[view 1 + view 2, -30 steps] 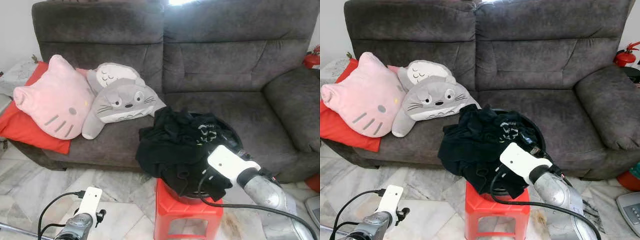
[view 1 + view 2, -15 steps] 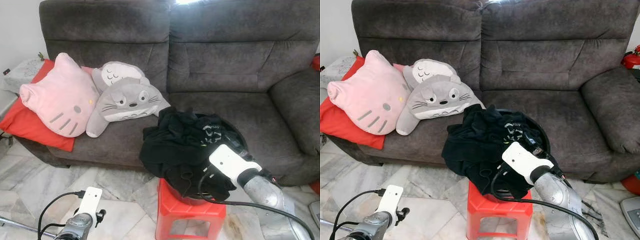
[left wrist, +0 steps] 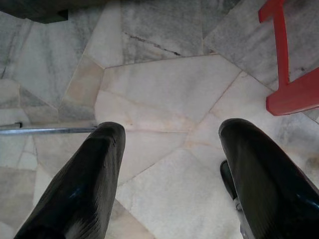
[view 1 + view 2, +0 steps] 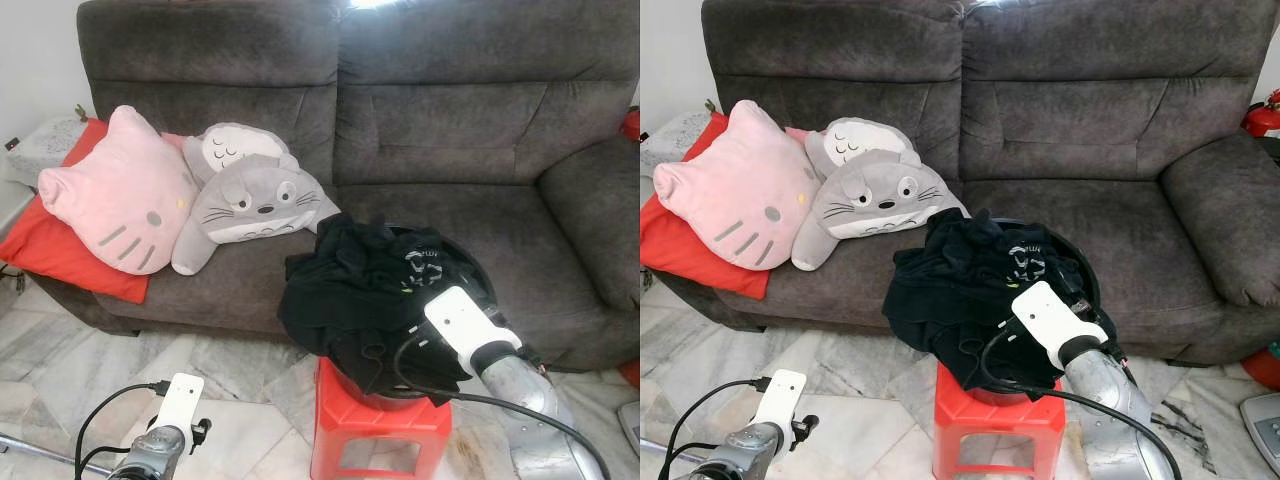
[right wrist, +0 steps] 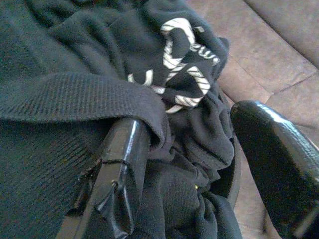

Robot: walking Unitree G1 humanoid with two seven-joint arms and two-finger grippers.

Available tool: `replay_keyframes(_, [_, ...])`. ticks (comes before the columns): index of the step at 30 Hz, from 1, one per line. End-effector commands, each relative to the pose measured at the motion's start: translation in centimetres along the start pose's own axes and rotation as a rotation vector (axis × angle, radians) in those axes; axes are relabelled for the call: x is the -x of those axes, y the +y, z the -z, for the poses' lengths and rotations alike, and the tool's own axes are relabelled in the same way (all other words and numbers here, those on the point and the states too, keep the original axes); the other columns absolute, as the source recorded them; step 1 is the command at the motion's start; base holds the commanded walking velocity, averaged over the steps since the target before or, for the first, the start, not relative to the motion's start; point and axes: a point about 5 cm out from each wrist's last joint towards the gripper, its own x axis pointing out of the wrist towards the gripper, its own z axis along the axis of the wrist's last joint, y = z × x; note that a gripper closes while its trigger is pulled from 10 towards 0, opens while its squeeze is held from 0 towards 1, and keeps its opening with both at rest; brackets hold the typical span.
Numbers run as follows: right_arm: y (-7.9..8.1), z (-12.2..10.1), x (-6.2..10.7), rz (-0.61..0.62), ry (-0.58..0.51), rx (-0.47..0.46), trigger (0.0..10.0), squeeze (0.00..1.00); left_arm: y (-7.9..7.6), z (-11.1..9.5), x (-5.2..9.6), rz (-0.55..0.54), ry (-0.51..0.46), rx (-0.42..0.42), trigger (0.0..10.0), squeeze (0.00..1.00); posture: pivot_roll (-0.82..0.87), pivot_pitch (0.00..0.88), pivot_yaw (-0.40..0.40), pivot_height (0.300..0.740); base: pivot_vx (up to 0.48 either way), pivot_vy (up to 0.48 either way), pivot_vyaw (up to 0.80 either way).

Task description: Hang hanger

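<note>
A heap of black clothes (image 4: 365, 290) lay bunched in a dark round basin (image 4: 478, 283) atop a red stool (image 4: 380, 428), just in front of the sofa. Folds spilled over the basin's near-left rim. One garment on top, toward the far right, bore white lettering (image 5: 182, 64).

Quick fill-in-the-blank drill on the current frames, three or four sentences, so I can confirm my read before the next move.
1. The black clothes sit heaped in a basin on a ____ stool.
2. The right gripper has its fingers ____ at the clothes.
3. The left gripper hangs over the ____ floor.
4. The grey plush lies beside the ____ cat-face cushion.

Missing words: red; open; marble; pink
</note>
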Motion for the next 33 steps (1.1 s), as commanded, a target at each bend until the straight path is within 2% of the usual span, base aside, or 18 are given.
replay_keyframes(1, [0.01,0.13,-0.05,0.007,-0.012,-0.035,8.8,0.00,0.52,-0.32,0.00,-0.009,-0.009,-0.026,10.0,0.00,-0.23,0.017,0.073,0.740,0.000,0.000,0.00])
replay_keyframes(2, [0.12,0.01,-0.14,-0.001,-0.028,-0.040,0.0,0.00,0.53,-0.32,0.00,-0.008,-0.009,-0.027,10.0,0.00,-0.23,0.017,0.074,0.740,0.000,0.000,0.00])
replay_keyframes(13, [0.68,0.16,-0.43,-0.014,-0.046,-0.048,0.0,0.00,0.57,-0.34,0.00,-0.003,-0.007,-0.036,10.0,0.00,-0.22,0.018,0.076,0.740,0.000,0.000,0.00])
replay_keyframes(33, [0.19,0.08,-0.63,0.022,-0.055,-0.040,0.0,0.00,0.65,-0.35,0.00,-0.003,-0.007,-0.043,10.0,0.00,-0.22,0.021,0.078,0.740,0.000,0.000,0.00])
